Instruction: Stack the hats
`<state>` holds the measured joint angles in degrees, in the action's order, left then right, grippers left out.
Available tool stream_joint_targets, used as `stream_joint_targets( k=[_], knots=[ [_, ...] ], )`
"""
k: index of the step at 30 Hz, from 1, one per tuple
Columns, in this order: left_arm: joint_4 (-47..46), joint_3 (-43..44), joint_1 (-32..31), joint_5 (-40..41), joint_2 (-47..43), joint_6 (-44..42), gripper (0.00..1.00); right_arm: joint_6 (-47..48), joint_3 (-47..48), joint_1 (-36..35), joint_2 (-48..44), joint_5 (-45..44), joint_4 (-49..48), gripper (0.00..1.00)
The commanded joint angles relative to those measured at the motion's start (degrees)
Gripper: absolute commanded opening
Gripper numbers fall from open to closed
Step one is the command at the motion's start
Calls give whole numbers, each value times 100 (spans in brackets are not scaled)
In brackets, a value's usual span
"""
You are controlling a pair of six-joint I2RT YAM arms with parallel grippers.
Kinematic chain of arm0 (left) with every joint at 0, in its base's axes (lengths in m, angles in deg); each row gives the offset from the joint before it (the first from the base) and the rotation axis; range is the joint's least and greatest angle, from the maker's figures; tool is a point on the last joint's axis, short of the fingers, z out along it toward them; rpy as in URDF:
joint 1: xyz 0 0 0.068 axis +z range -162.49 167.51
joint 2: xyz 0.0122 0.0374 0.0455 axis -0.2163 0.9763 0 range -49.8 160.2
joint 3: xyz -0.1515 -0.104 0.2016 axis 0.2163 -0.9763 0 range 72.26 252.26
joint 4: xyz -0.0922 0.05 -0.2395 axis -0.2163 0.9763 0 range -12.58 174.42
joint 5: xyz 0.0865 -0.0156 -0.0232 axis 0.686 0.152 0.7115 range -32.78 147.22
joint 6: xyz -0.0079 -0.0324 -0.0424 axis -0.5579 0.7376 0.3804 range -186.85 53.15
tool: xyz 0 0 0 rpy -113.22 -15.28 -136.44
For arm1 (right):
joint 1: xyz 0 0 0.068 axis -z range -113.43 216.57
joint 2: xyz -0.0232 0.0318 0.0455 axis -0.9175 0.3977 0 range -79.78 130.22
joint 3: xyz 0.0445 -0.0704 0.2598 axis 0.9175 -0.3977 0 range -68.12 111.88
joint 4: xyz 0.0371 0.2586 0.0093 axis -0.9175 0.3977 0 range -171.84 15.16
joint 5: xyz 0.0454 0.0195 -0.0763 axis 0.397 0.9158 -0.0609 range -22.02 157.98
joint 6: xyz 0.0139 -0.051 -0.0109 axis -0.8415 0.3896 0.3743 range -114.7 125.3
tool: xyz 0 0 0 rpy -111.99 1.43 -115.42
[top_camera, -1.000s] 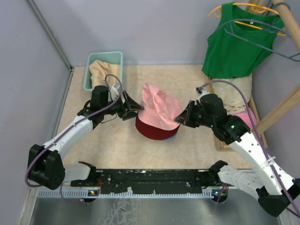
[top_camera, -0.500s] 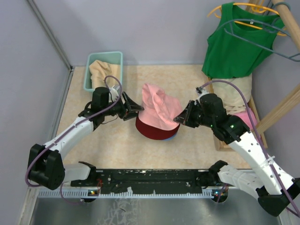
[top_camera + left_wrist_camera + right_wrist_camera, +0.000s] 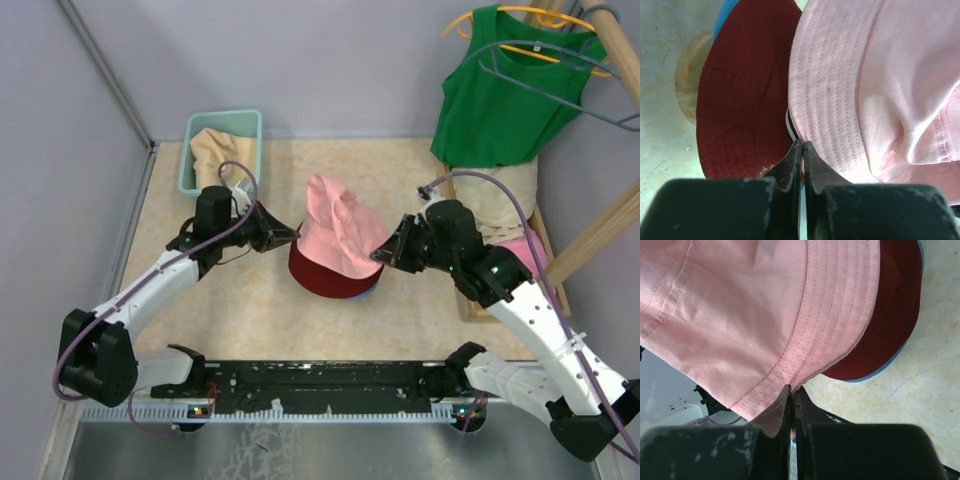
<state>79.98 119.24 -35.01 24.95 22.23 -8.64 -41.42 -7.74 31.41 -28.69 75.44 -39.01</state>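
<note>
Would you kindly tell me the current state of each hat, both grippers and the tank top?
Pink hat: crumpled, draped on top, brim pinched both sides.
Dark red hat: stacked on the blue hat.
Blue hat: bottom of stack, mostly covered.
Beige hat: crumpled in the basket.
Left gripper: shut on the pink hat.
Right gripper: shut on the pink hat.
Tank top: hanging up.

the pink hat (image 3: 875, 75) and dark red hat (image 3: 740, 110) are matt woven cloth.

light: bright, even, diffuse | shadows: soft, faint | glare: none | wrist views: near foreground blurred
</note>
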Motion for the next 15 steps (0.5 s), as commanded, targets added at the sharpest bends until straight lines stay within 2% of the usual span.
stream_joint_targets(
  k=[1, 7, 13, 14, 15],
  knots=[
    [-51, 3, -7, 144, -290, -167, 0, 6, -89, -52, -11, 61, -199, 0],
    [224, -74, 208, 181, -624, -359, 0, 57, -211, -53, -21, 86, -164, 0],
    [178, -314, 286, -181, -664, -573, 0, 155, -249, -53, 49, 136, -165, 0],
    [184, -350, 296, -289, -635, -660, 0, 175, -246, -57, 42, 126, -161, 1],
    [162, -387, 307, -401, -615, -741, 0, 199, -246, -53, 27, 117, -134, 7]
  ],
)
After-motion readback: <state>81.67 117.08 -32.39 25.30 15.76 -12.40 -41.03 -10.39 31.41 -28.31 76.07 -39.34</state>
